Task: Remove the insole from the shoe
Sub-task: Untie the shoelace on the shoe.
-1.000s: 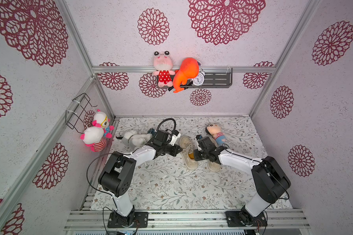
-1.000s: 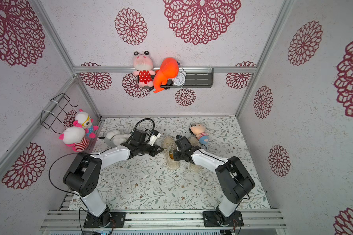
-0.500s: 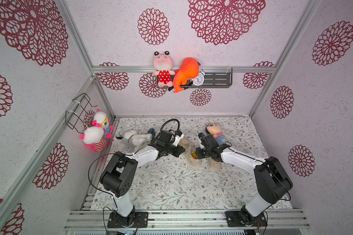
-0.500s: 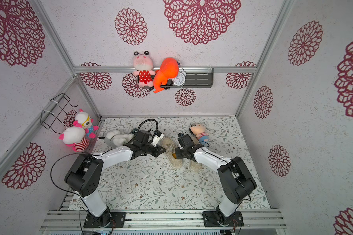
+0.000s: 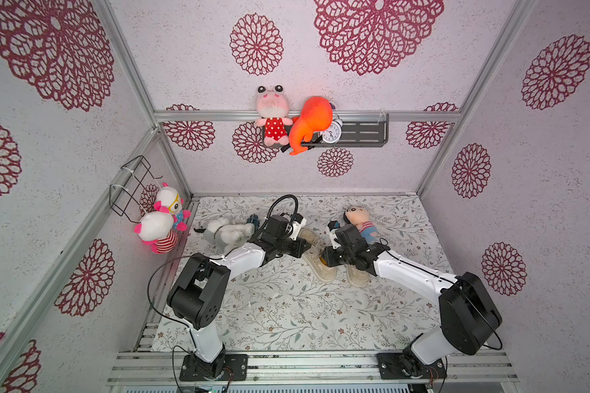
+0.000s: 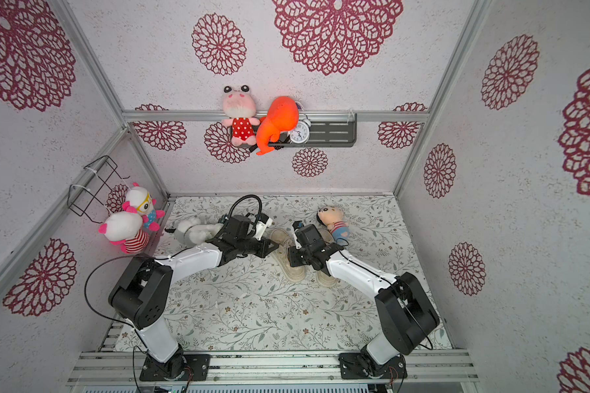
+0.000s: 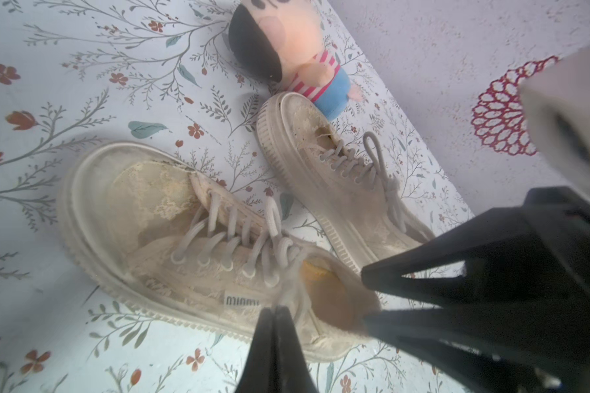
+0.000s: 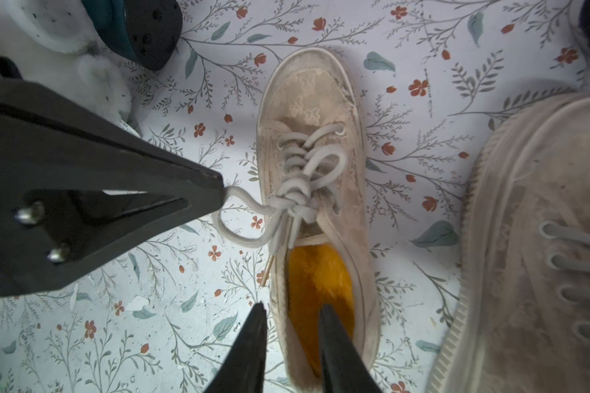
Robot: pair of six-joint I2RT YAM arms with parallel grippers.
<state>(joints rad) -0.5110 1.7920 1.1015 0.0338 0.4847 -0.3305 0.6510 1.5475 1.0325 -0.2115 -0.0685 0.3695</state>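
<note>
- Floral-printed tabletop (image 5: pixel 286 313), walled in by white panels with dark red rosettes, is carrying a pair of pale lace-up shoes near its middle.
- The orange fleecy insole (image 8: pixel 317 285) is lying inside the shoe (image 8: pixel 312 112), filling the heel opening and not yet lifted out.
- That shoe is standing on its sole with its toe pointing toward the back wall.
- The right pincer (image 8: pixel 292 306) is hovering at the heel opening with its jaws partly apart. One finger is over the insole, the other is outside the shoe's side wall, and nothing is being gripped.
- The left pincer (image 8: pixel 220 190) is closed tight, its tip pinching a loop of the lace (image 8: pixel 239 236) drawn sideways from the knot.
- The second shoe (image 8: pixel 532 238) is sitting just beside the first, on the right arm's side.
- A boy doll (image 5: pixel 358 221) is lying by the second shoe's toe, and a grey-white plush dog (image 5: pixel 223 233) is lying behind the left arm.
- On the back wall, a shelf (image 5: pixel 365 132) is holding a pink frog plush (image 5: pixel 271 112), an orange plush (image 5: pixel 309 122) and an alarm clock (image 5: pixel 331 131).
</note>
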